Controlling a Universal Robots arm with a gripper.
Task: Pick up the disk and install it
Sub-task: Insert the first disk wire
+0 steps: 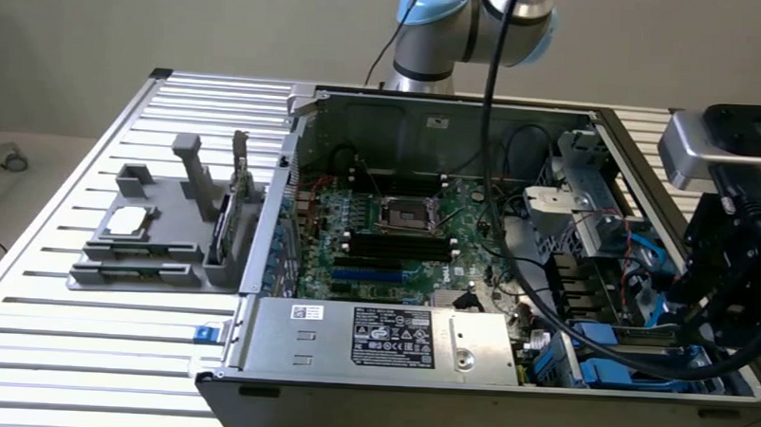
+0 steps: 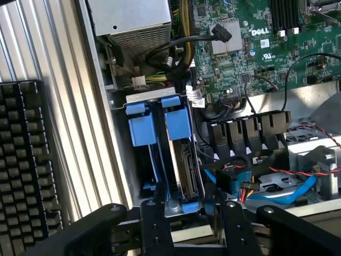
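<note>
The disk [image 2: 185, 160] stands on edge in the drive bay at the corner of the open computer case [image 1: 278, 229]. Its silver body sits in a blue carrier with a blue tab on the end. A second blue carrier [image 2: 142, 124] sits in the slot beside it. My gripper [image 2: 193, 213] hovers just over the disk's near end. Its two black fingers [image 2: 155, 218] stand apart on either side of the carrier, with gaps showing, so it is open and holds nothing. In the exterior view the arm's black wrist [image 1: 734, 245] hangs over the case's right side, above the blue bay [image 1: 595, 337].
The power supply [image 1: 376, 337] and green motherboard [image 1: 387, 228] lie beside the bay. Red and blue data cables [image 2: 298, 178] and black connectors [image 2: 248, 130] crowd the bay's other side. A black keyboard [image 2: 24, 170] lies outside the case. A grey fixture [image 1: 145, 243] holding a small chip stands at the exterior view's left.
</note>
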